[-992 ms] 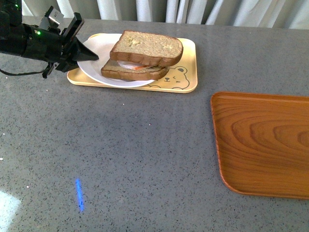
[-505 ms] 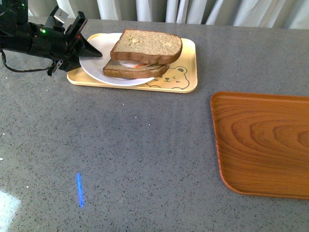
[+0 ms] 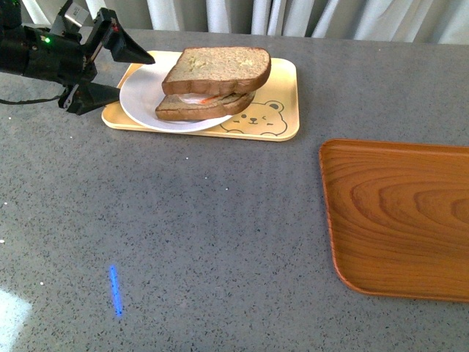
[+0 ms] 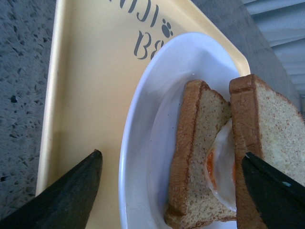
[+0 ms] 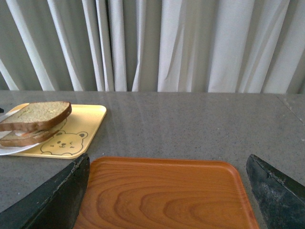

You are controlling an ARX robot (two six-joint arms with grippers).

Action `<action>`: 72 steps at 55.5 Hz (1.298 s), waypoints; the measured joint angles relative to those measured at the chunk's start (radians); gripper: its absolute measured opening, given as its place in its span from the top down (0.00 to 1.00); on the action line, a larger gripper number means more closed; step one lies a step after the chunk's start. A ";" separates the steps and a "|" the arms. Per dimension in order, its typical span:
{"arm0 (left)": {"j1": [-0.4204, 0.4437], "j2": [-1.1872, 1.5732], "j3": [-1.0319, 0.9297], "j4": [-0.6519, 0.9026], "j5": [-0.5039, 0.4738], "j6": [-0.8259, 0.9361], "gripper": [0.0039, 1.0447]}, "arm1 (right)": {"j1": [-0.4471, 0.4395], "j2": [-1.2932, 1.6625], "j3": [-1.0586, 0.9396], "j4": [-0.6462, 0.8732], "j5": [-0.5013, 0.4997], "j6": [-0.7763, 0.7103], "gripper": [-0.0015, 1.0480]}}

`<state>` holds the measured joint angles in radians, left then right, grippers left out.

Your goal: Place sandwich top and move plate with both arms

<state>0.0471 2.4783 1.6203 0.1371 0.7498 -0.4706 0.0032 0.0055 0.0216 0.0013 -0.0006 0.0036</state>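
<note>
The sandwich top [image 3: 218,66] lies on the egg-topped slice [image 3: 194,108], on the white plate [image 3: 143,99], which sits on the yellow bear tray [image 3: 282,95]. My left gripper [image 3: 132,76] is open at the plate's left rim, one finger above it and one beside the tray. In the left wrist view, the plate [image 4: 157,119], the lower slice [image 4: 200,138] and the sandwich top [image 4: 276,129] lie between the spread fingers [image 4: 71,195]. My right gripper [image 5: 167,191] hangs open in front of the wooden tray [image 5: 167,205] and is out of the front view.
The brown wood-grain tray [image 3: 399,216] lies at the right on the grey speckled table [image 3: 220,220]. Pale curtains [image 5: 167,43] hang behind the table's far edge. The right wrist view shows the sandwich top [image 5: 35,114] and yellow tray [image 5: 90,119] farther off.
My left gripper's jaws have spread wide apart at the plate's left rim. The sandwich top has shifted slightly to the left.
</note>
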 joint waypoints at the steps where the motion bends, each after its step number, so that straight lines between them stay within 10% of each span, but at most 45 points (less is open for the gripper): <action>1: 0.003 -0.004 -0.004 0.000 0.000 0.002 0.07 | 0.000 0.000 0.000 0.000 0.000 0.000 0.09; 34: 0.173 -0.233 -0.401 0.344 -0.019 -0.077 0.09 | 0.000 0.000 0.000 0.000 0.000 0.000 0.09; 43: 0.126 -0.435 -0.825 1.058 -0.559 0.295 0.39 | 0.000 0.000 0.000 0.000 0.000 0.000 0.09; 60: 0.056 -0.762 -1.235 1.174 -0.647 0.449 0.96 | 0.000 -0.001 0.000 0.000 0.000 0.000 0.09; 72: 0.033 -0.922 -1.358 1.148 -0.673 0.454 0.99 | 0.000 -0.001 0.000 0.000 0.000 0.000 0.09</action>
<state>0.0803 1.5562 0.2623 1.2854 0.0769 -0.0162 0.0032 0.0048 0.0216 0.0013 -0.0006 0.0036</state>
